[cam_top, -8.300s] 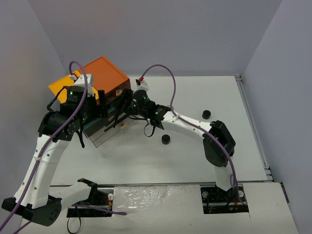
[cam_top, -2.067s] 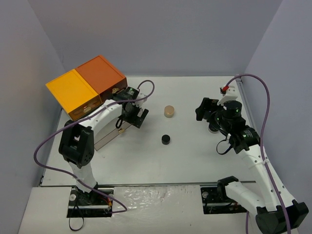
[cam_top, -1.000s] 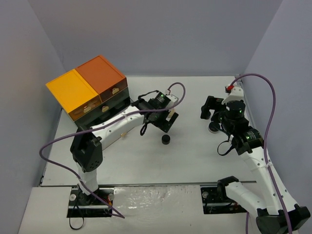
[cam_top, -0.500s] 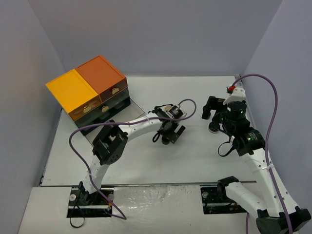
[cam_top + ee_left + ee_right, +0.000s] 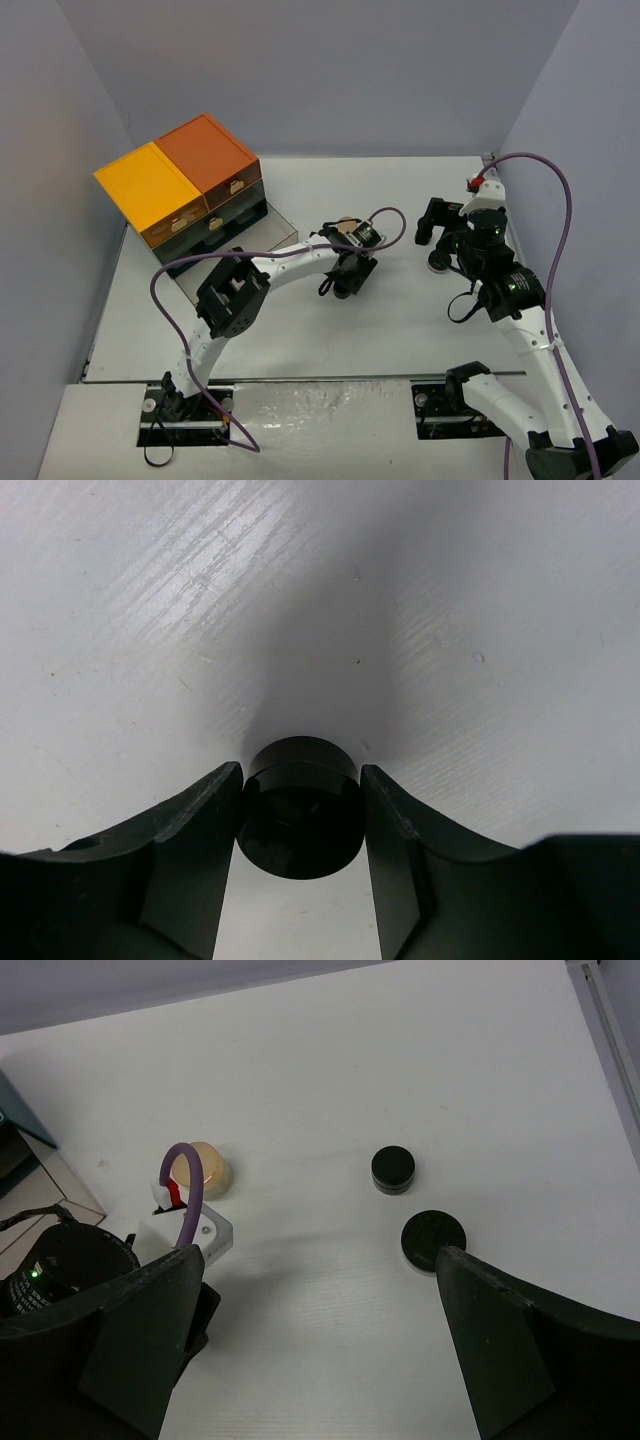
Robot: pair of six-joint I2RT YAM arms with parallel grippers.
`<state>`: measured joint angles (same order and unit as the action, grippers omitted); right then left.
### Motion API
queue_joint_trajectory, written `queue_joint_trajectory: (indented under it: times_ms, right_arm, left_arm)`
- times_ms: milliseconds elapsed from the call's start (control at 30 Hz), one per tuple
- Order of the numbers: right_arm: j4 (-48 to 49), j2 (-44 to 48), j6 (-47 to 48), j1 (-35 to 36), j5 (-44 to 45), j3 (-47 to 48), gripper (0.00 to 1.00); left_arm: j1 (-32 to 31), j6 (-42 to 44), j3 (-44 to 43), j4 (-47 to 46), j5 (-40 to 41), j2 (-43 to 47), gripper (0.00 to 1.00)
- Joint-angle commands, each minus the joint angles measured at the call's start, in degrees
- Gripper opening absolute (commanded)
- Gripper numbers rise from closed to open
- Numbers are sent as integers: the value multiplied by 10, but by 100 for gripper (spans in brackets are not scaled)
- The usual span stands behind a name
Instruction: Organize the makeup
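A small round black compact (image 5: 300,815) stands on the white table, and my left gripper (image 5: 300,776) is shut on it, one finger pressed to each side. From above, that gripper (image 5: 346,283) sits mid-table and hides most of the compact. Just behind it stands the gold-lidded jar (image 5: 347,225) (image 5: 203,1171). My right gripper (image 5: 318,1260) hangs open over the right side with nothing between its fingers. Under it lie a flat black compact (image 5: 431,1236), touching neither finger, and a smaller black pot (image 5: 393,1170).
The dark green drawer cabinet (image 5: 180,185) with its orange and yellow top stands at the back left, a clear drawer (image 5: 225,262) pulled out in front of it. Grey walls close in the table on the left, back and right.
My left arm has swung from the cabinet across to the middle of the table, and its jaws have closed round the small black compact. The right arm has moved from the cabinet to the right side.
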<state>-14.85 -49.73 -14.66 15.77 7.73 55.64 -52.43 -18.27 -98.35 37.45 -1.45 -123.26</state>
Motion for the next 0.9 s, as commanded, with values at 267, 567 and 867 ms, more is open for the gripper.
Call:
queue_joint_trajectory:
  times_ms: [267,567,867]
  right_arm:
    - [27,-16,7,-3,14,21,99]
    - [27,-4,9,-3,21,25,99]
    - [27,3,4,-3,19,23,99]
  left_arm:
    - [-1,-10,0,32,23,43,22]
    - [39,43,-107,150,67,105,4]
    - [179,90,-137,159,69,127,5]
